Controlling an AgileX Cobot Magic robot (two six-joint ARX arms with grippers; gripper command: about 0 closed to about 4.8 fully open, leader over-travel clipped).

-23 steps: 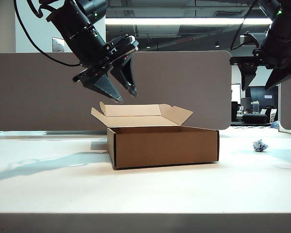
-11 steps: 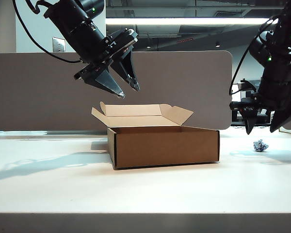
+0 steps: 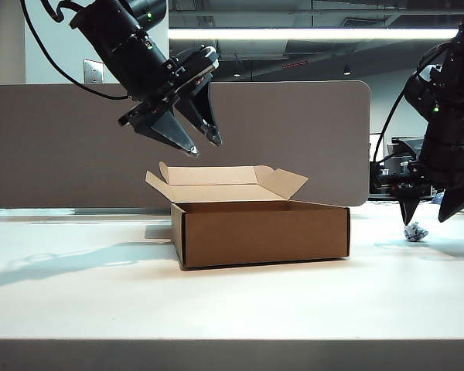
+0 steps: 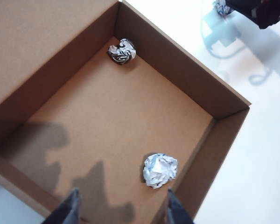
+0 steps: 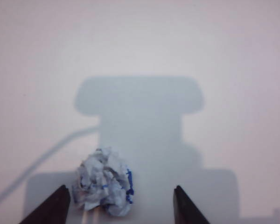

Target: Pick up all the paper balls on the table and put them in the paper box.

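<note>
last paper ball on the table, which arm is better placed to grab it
Right. The right pincer hangs open just over the last paper ball on the table, jaws either side. The left pincer is open above the paper box, away from it.

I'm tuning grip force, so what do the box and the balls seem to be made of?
The paper box looks like thin brown cardboard, matte, with folded flaps and dark cut edges. The paper ball between the right gripper's open fingers looks like crumpled white printed paper, creased with blue ink marks. Likely light and crushable.
</note>
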